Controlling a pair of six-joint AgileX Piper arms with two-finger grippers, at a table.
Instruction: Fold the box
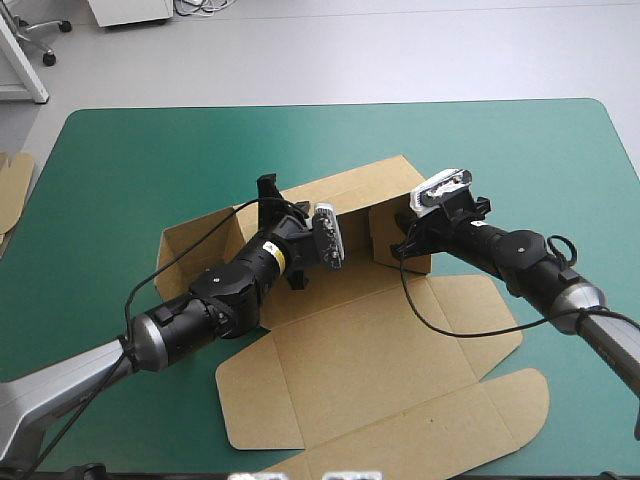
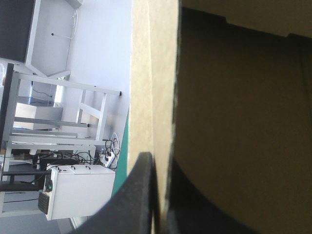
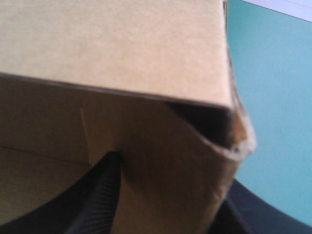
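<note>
1. While both arms reach in, the box (image 1: pixel 370 350) sits at ctr of the table (image 1: pixel 150 150) on its teal-green cover, partly formed. Dial ref.: 12 = far edge.
2. Box layout: far walls raised toward 12; lid and side flaps flat on cover toward 6, with one flap out at approx. 4.
3. Left gripper (image 1: pixel 266 190): at the raised wall, approx. 11 from box ctr. Wrist view shows the gripper (image 2: pixel 161 200) all but closed, with one thin wall edge clamped between the black fingers (image 2: pixel 139 195).
4. Right gripper (image 1: pixel 408 240): at the raised end wall, approx. 1 from box ctr. Wrist view shows the gripper (image 3: pixel 170 204) astride a bent, doubled wall corner. One finger sits at each face and the gap is still closing, so the wall is not yet gripped.
5. Misc.: spare board (image 1: pixel 12 185) shows at the table's 9 edge, well apart from the box.
</note>
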